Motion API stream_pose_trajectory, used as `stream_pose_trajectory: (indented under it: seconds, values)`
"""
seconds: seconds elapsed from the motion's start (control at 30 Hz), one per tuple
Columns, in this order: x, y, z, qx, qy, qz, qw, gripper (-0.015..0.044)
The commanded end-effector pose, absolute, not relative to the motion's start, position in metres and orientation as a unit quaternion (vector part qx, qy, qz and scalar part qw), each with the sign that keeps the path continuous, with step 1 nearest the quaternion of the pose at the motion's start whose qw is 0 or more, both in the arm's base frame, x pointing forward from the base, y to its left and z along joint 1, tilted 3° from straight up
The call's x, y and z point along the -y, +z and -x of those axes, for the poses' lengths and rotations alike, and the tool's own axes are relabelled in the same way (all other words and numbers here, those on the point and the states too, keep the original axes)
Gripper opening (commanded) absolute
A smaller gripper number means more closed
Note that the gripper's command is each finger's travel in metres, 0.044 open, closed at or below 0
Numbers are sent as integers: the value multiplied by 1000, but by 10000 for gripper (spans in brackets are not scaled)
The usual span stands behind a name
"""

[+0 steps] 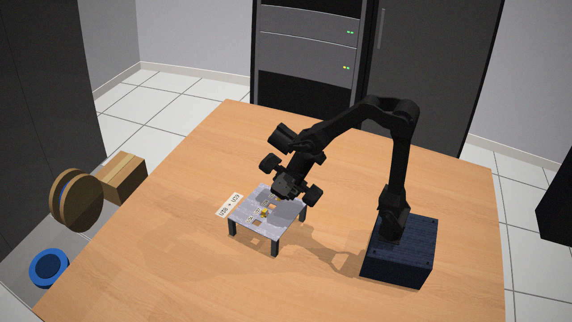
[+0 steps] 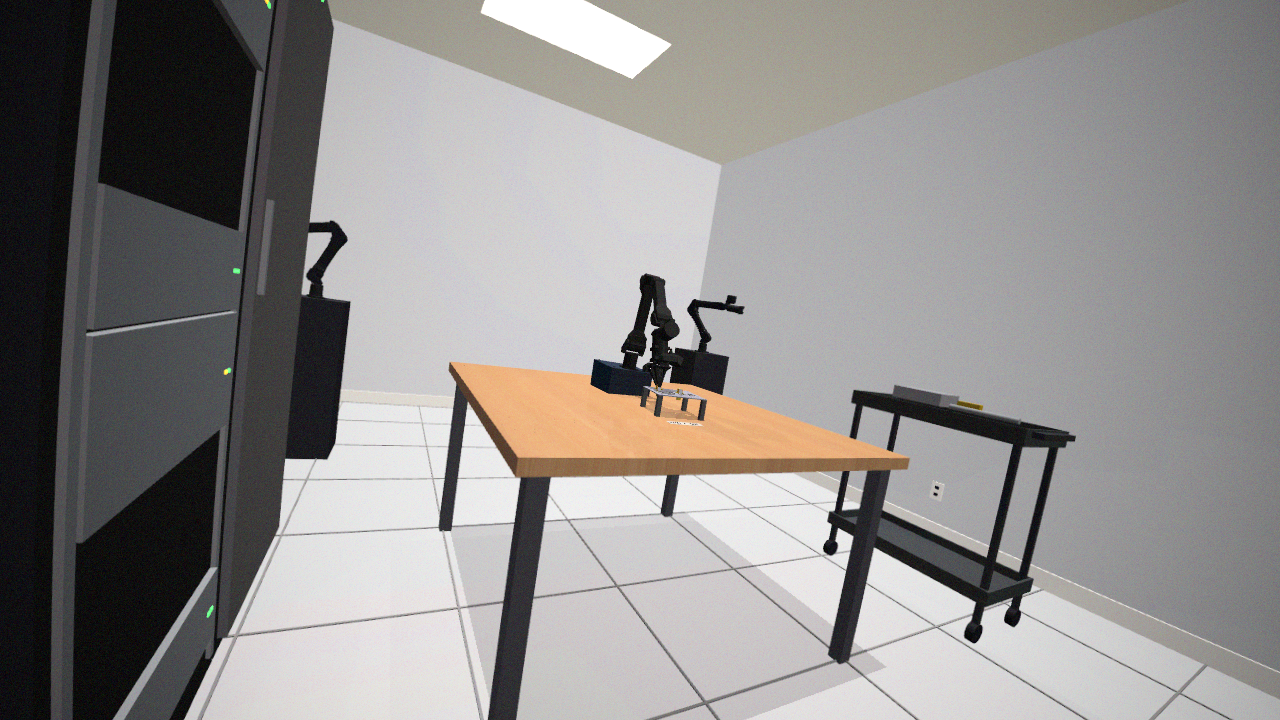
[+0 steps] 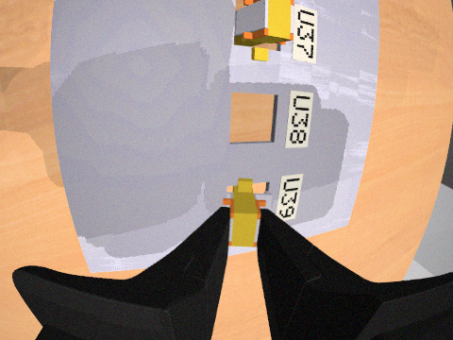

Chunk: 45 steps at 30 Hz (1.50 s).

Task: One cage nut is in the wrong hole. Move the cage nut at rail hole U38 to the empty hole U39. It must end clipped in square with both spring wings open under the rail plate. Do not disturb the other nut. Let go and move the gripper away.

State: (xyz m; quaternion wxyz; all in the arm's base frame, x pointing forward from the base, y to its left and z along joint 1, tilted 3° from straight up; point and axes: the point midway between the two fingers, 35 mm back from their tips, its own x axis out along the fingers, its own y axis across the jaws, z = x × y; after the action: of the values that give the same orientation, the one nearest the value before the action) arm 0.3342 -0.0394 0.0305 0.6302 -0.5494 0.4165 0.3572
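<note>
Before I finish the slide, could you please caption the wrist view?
The tool grips a yellow cage nut at hole U39, with open hole U38 beyond it.
</note>
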Motion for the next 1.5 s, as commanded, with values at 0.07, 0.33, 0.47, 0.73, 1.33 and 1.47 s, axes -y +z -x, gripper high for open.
stream_pose_trajectory:
  seconds: [0.07,0.33,0.47,0.73,1.33,1.47]
  values:
    - [40,29,-334,-419,358,549,628,33]
    - [40,29,-334,-419,358,549,628,33]
    - [40,29,-333,-419,358,549,628,33]
    - [40,29,-333,-420,360,548,627,33]
    - [40,29,-334,-428,369,542,622,33]
    - [40,29,-335,-428,369,542,622,33]
